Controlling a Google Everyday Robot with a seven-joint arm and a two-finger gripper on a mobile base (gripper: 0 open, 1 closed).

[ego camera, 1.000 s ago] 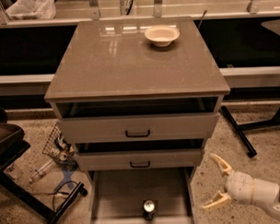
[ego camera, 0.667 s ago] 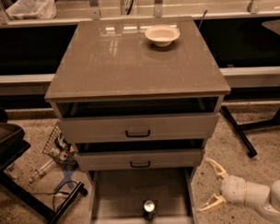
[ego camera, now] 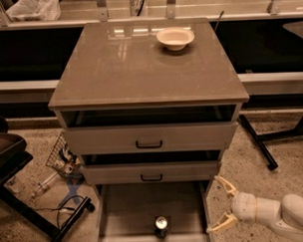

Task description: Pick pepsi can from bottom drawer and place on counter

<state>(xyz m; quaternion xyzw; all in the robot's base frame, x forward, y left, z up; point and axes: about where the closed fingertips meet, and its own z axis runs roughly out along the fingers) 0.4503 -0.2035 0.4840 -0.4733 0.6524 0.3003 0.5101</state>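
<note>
The pepsi can (ego camera: 161,226) stands upright near the front of the open bottom drawer (ego camera: 130,213), its silver top showing. The counter (ego camera: 139,68) is the glossy grey-brown cabinet top above. My gripper (ego camera: 217,204) is at the lower right, just outside the drawer's right wall, open, with two cream fingers (ego camera: 225,185) spread apart. It is to the right of the can and holds nothing.
A cream bowl (ego camera: 175,38) sits at the back right of the counter. Two upper drawers with black handles (ego camera: 149,144) stand slightly open. A black chair base (ego camera: 25,207), a wire basket and clutter are at left; a black leg (ego camera: 258,141) is at right.
My gripper has moved left, closer to the drawer's right wall. The can and drawers have not moved.
</note>
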